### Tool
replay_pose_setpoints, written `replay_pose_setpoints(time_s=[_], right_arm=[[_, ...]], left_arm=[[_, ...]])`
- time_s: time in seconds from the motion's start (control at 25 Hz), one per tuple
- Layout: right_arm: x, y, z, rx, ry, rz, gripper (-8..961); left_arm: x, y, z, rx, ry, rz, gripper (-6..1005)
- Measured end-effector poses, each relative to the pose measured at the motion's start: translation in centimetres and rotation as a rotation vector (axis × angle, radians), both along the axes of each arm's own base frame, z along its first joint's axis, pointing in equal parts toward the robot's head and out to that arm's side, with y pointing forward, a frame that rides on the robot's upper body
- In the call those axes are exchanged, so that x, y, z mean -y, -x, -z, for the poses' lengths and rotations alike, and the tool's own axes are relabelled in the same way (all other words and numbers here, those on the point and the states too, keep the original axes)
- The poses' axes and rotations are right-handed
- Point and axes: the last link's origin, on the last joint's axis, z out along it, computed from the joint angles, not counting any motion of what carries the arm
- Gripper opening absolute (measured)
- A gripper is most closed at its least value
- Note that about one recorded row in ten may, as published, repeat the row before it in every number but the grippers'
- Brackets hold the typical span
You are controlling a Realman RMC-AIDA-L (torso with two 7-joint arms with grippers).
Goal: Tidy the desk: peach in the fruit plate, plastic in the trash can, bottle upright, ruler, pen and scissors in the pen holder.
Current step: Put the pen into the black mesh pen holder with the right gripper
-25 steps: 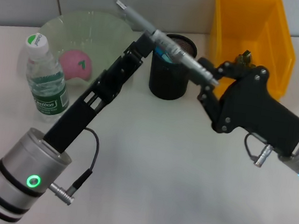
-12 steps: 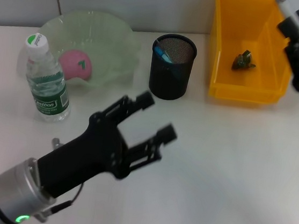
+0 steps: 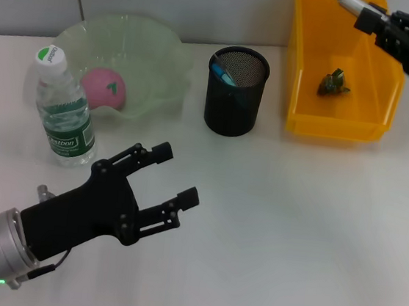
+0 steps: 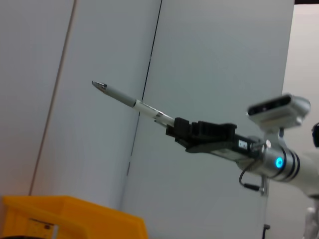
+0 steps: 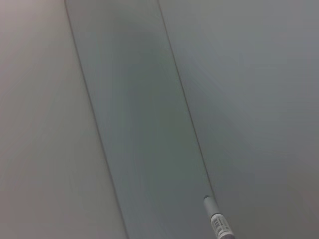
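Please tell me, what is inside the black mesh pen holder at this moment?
Inside the pen holder only a blue item shows near the rim. The mesh wall hides the lower part, so anything deeper cannot be seen.

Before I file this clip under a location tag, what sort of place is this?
Probably an office-style desk set up for tidying: a white table against a plain wall, with a mesh pen holder, a water bottle and a yellow bin.

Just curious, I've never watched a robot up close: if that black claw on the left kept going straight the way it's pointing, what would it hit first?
The open left gripper points up and to the right, roughly toward the yellow bin. The white desk ahead looks free; depth is unclear, so it might pass over the bin.
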Motion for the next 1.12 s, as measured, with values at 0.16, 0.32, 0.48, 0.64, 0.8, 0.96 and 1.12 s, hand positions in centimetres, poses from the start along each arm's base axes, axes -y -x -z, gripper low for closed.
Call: replay_pose_setpoints(time_s=[0.16,0.32,0.48,0.64,0.8,0.96,1.12], right_arm=[[-1.3,1.4,-2.1,0.092,0.097,0.072,132],[-2.9,3.4,-4.5,0.222,0.143,0.135,132],[-4.5,6.0,-6.6,0.342,0.209,0.210,132],[-5.9,8.8,-7.2,0.472,0.265,0.263,131],[-7.4,11.2,-6.6,0.605,0.291,0.313,131],[-8.6,12.9,-5.3,0.705,0.322,0.322,132],[-9.7,13.8,-3.7,0.777,0.340,0.331,132]], left_arm=[[-0.7,1.0,-0.8,-0.043,-0.028,-0.013,822],[-0.8,1.3,-0.9,-0.053,-0.030,-0.023,822],[-0.8,1.9,-1.2,-0.069,-0.026,-0.042,822],[-1.0,1.9,-1.2,-0.076,-0.029,-0.041,823],[-1.2,1.8,-1.2,-0.077,-0.031,-0.039,823],[-1.4,1.8,-1.4,-0.071,-0.036,-0.046,823],[-1.5,1.8,-1.5,-0.065,-0.035,-0.054,822]])
